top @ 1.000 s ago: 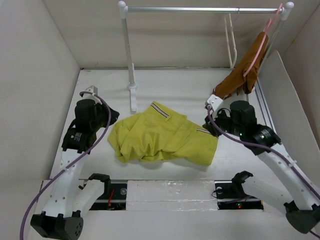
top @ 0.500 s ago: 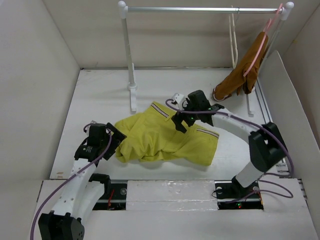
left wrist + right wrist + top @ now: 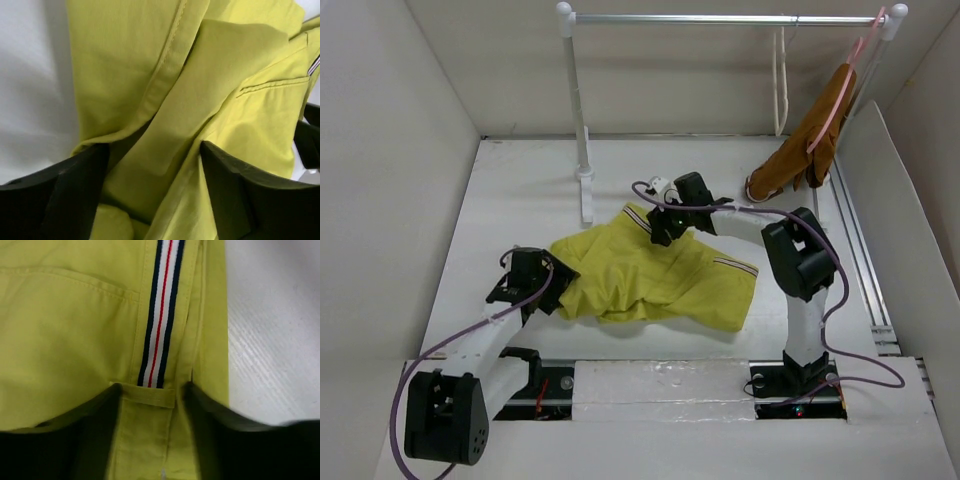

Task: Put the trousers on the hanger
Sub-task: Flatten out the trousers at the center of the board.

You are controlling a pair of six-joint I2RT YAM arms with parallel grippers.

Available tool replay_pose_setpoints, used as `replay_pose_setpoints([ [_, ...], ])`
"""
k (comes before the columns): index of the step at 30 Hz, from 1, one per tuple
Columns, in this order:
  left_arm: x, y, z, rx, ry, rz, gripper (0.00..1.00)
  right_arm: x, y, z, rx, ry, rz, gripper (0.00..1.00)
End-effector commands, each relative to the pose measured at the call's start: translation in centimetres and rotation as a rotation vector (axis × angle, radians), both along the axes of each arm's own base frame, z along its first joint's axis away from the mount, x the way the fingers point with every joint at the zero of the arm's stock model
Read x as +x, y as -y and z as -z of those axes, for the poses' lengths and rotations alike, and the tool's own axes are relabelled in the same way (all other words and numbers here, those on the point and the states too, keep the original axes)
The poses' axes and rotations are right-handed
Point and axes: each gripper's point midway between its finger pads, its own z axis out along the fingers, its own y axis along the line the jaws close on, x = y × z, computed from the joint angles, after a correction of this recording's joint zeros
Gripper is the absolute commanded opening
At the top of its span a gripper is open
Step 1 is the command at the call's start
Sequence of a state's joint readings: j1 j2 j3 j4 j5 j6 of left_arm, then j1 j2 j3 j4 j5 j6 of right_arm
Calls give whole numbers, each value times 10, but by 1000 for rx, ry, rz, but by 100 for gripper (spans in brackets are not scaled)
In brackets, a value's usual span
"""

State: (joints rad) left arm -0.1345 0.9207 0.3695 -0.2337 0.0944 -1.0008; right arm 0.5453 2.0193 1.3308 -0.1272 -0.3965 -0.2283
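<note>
Trousers (image 3: 650,275) are seen crumpled in a heap on the tabletop (image 3: 670,170), about mid-way, in front of the rail's left post (image 3: 578,110); nothing is draped over anything. Striped waistband (image 3: 640,222) is turned up at the far edge of the heap, with a second stretch of stripe visible toward the right side. Hanger (image 3: 781,90) is hung on the metal rail (image 3: 720,18) near its right end, just left of the pink hanger (image 3: 840,90) carrying the rust-brown garment (image 3: 805,150), and well apart from the trousers. Left end effector (image 3: 560,278) is set low at the heap's left edge. In the left wrist view its fingers (image 3: 75,195) are spread wide with a fold of yellow-green cloth (image 3: 150,75) lying between them; the cloth is straddled, not pinched, and a gap is seen on the left finger's side. A pocket seam (image 3: 272,85) is visible to the right. Right end effector (image 3: 660,225) is placed on the far edge of the heap at the waistband. In the right wrist view its fingers (image 3: 100,435) are likewise parted, one either side of a belt loop (image 3: 148,395) and the dark-red-dark stripe (image 3: 160,315). Contact of the pads with the fabric cannot be confirmed; nothing is clamped. Bare tabletop is seen to the right of the band.
</note>
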Motion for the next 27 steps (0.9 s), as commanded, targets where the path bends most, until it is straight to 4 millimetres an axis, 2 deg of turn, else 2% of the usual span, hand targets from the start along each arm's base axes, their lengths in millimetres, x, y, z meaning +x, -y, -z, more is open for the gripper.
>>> replay_pose_setpoints([
  [1,12,-1,9,-5,45,-17,68,-8,-14,-13,111,-19,-22,50],
  [2,14,-1,9,-7,52,-21,35,-13,-18,-13,104,-24,-36,30],
  [3,20,-2,5,2,75,-25,16,-18,-23,-14,97,-24,-57,9],
  [4,28,-4,-4,18,102,-30,2,-24,-26,-26,98,1,-84,1],
  [5,34,-11,-11,51,122,-54,0,-27,-27,-34,83,34,-84,0],
  [6,36,-19,-19,89,130,-73,0,-38,-38,-46,67,78,-125,0],
  [7,51,-22,-46,117,196,-68,0,-48,-39,-70,63,116,-137,0],
  [8,59,-30,-64,157,236,-99,0,-53,-40,-84,49,153,-136,0],
  [9,59,-36,-79,180,253,-114,0,-70,-50,-97,49,172,-173,0],
  [10,64,-40,-99,201,292,-131,0,-84,-50,-107,39,169,-189,0],
  [11,77,-44,-143,227,384,-140,0,-93,-49,-148,67,243,-181,0],
  [12,77,-57,-165,281,420,-180,0,-107,-51,-170,80,265,-182,0],
  [13,83,-64,-210,301,506,-216,0,-136,-55,-183,69,253,-217,0],
  [14,80,-79,-230,375,526,-260,0,-149,-47,-227,113,322,-195,0],
  [15,80,-86,-252,408,559,-284,0,-160,-46,-267,171,352,-173,0],
  [16,80,-91,-300,421,648,-315,0,-180,-41,-288,192,352,-177,0],
  [17,77,-99,-323,452,682,-349,0,-188,-32,-314,237,366,-147,0],
  [18,77,-101,-339,484,702,-339,0,-206,-14,-367,363,390,-122,0],
  [19,75,-104,-358,497,733,-349,0,-216,-4,-387,417,389,-117,0],
  [20,67,-107,-399,493,813,-380,0,-225,8,-407,471,390,-93,0],
  [21,68,-108,-413,526,839,-363,0,-240,28,-432,559,373,-52,0],
  [22,63,-107,-442,533,900,-355,0,-247,43,-446,595,378,-25,0],
  [23,66,-101,-454,531,927,-315,0,-242,59,-450,599,387,56,0],
  [24,82,-95,-448,545,893,-269,0,-240,72,-446,590,378,122,0],
  [25,88,-87,-455,556,898,-210,0,-239,92,-429,533,369,181,0],
  [26,100,-69,-440,522,865,-99,1,-225,110,-415,469,382,288,0],
  [27,125,-56,-415,507,800,-24,9,-210,130,-398,404,387,384,0],
])
